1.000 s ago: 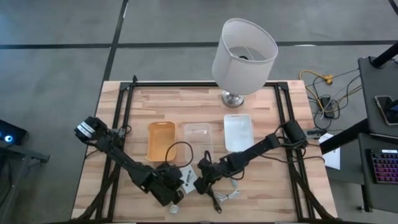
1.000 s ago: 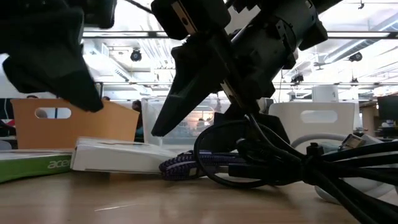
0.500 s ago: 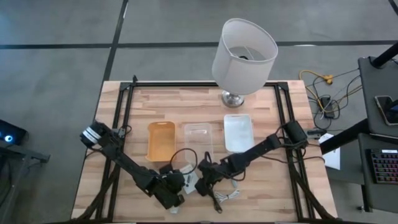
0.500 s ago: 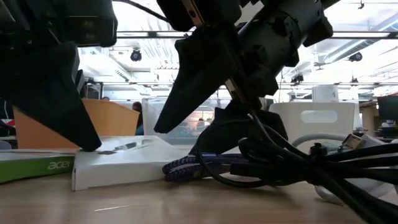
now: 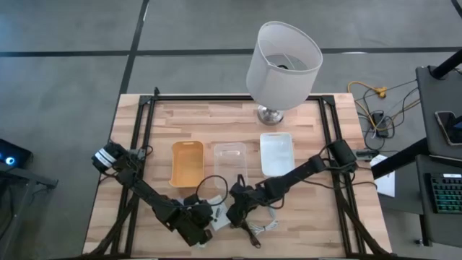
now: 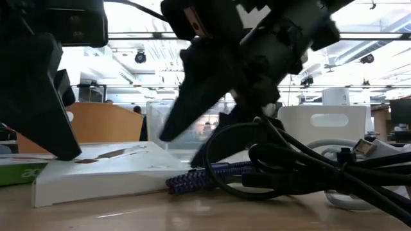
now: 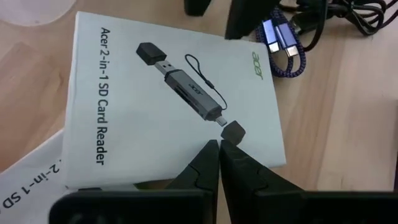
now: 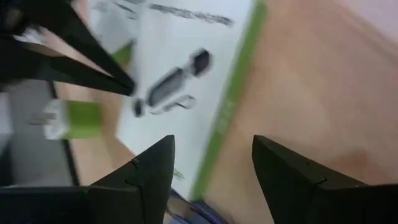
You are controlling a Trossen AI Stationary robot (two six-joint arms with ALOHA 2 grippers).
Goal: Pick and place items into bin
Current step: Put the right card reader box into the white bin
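My left gripper [image 7: 219, 148] is shut, its tips resting on a white flat "Acer 2-in-1 SD Card Reader" packet [image 7: 155, 99] near the table's front edge [image 5: 216, 211]. This packet lies tilted over a second white packet [image 7: 28, 180]. My right gripper [image 8: 214, 180] is open and hovers just right of the packets [image 5: 232, 211], over a green-edged packet [image 8: 186, 81]. A purple braided cord [image 6: 205, 174] and black cords [image 6: 302, 173] lie beside the packets. A small green and white piece [image 8: 68, 118] shows in the right wrist view. My left gripper presses its shut fingertips [image 7: 214, 155] down on the printed face of the top packet, near one edge [image 7: 233, 134], slanting down from above. In the low view the finger [image 6: 61, 144] meets the packet's left end, and the packet [image 6: 109, 170] lies tilted on the one below.
Three bins stand side by side behind the work spot: orange [image 5: 187, 163], clear [image 5: 229, 160] and white [image 5: 276, 153]. A large white lamp [image 5: 283, 58] stands at the far edge. The cord tangle [image 5: 258, 227] lies to the right of the grippers.
My left gripper has come down onto the top white packet and moved toward the table's front edge. The packet has slid that way with it, tipping over the packet below. My right gripper has stayed open above the cords, shifting slightly.
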